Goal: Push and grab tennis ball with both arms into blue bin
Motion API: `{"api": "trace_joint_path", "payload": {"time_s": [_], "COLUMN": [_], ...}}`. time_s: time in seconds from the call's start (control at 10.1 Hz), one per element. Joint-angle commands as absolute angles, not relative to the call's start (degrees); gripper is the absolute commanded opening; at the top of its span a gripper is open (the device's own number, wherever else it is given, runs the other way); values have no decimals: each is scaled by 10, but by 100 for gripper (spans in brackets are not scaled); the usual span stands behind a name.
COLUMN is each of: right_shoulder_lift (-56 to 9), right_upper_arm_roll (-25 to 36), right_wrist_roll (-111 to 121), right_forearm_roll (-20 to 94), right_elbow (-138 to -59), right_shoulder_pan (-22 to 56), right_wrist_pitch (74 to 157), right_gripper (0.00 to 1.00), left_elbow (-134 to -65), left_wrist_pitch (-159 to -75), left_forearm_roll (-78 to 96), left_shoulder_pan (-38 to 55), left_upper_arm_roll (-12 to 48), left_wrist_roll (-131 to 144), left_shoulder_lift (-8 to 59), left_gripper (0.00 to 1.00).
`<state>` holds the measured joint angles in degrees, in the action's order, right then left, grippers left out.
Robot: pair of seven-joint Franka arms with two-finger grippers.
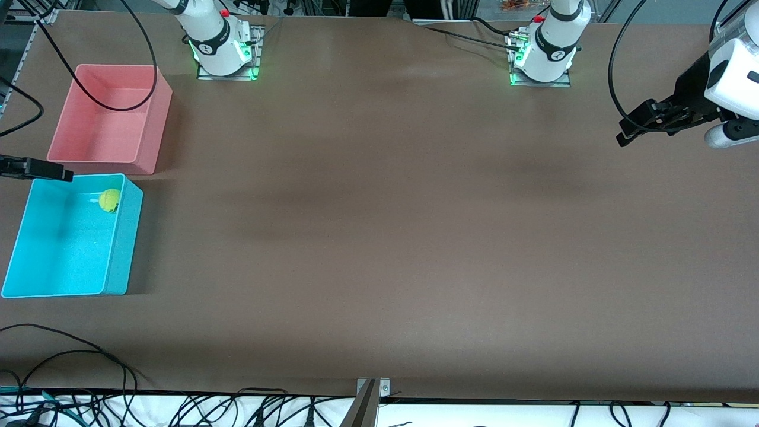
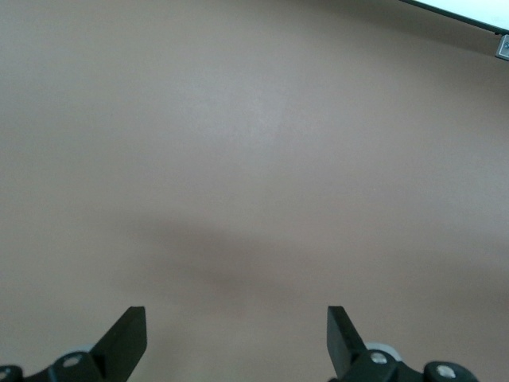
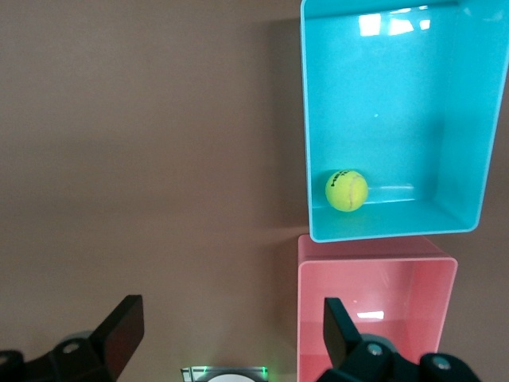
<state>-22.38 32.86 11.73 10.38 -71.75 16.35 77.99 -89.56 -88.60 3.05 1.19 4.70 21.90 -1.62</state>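
My right pincer (image 3: 227, 338) is hanging wide and empty above the tennis ball (image 1: 109, 200) lying in the blue bin (image 1: 121, 261), while my left pincer (image 2: 236, 338) is waiting wide over bare desk (image 1: 379, 237).

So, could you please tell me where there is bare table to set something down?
The brown table is bare from the arm bases to the front edge. It is crowded only at the right arm's end, where the pink bin and the blue bin, holding the tennis ball, sit together.

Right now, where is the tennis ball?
The tennis ball lies inside the blue bin, in the corner nearest the pink bin, at the right arm's end of the table. Neither hand touches it.
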Motion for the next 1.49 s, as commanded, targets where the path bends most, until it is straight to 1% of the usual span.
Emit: {"api": "trace_joint_path", "payload": {"time_s": [0.0,0.1,0.2,0.3,0.59,0.89,1.09,1.19,1.39], "right_shoulder_lift": [-151,-100,-48,-13,26,53,52,52,25], "right_upper_arm_roll": [91,50,46,44,44,44,44,45,45], "right_wrist_roll": [4,-12,-12,-11,-9,-5,-7,-4,-9], "right_forearm_roll": [13,12,11,11,7,-21,-36,-61,-48], "right_elbow": [-767,-845,-926,-978,-1018,-1036,-1033,-1032,-990], "right_shoulder_pan": [20,-13,-18,-19,-22,-16,-6,8,9], "right_wrist_pitch": [807,863,926,971,978,968,951,945,935], "right_gripper": [100,100,100,100,100,100,100,100,100], "left_elbow": [-876,-876,-876,-876,-876,-876,-876,-876,-876], "left_wrist_pitch": [-871,-871,-871,-870,-868,-867,-863,-859,-850], "left_forearm_roll": [29,28,28,28,28,29,29,29,29], "left_shoulder_pan": [16,15,16,16,16,16,17,18,16], "left_upper_arm_roll": [47,47,46,47,47,47,48,48,61], "left_wrist_roll": [225,225,225,225,225,225,225,225,226], "left_shoulder_lift": [-8,-8,-8,-8,-8,-8,-8,-9,-8], "left_gripper": [100,100,100,100,100,100,100,100,100]}}
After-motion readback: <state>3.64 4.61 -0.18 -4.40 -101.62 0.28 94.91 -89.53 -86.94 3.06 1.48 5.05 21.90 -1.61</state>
